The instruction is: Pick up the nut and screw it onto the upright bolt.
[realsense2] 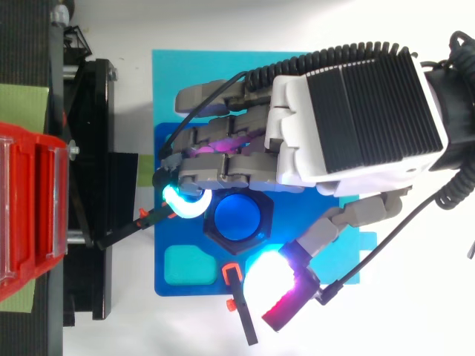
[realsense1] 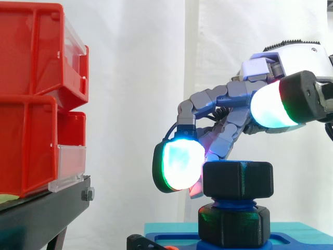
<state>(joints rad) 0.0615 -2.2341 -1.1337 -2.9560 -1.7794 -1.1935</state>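
A black hex nut (realsense1: 238, 179) sits on top of the upright blue bolt (realsense1: 231, 201), with a second black nut (realsense1: 234, 225) lower on the bolt at its base. From above, the bolt's blue end (realsense2: 237, 216) shows inside the nut's black ring (realsense2: 215, 231). My hand (realsense2: 356, 111) hovers over the bolt from the right. One bent finger's glowing pad (realsense1: 179, 164) hangs right beside the nut's left side. The thumb (realsense1: 273, 109) is spread away, its pad (realsense2: 286, 297) clear of the nut. Nothing is pinched.
The bolt stands on a dark blue fixture plate (realsense2: 172, 289) over a light blue mat (realsense2: 171, 74). Red bins (realsense1: 31, 104) are stacked on a black stand (realsense1: 41, 213) at the left. Black clamps with orange tips (realsense2: 241, 311) lie by the plate's edge.
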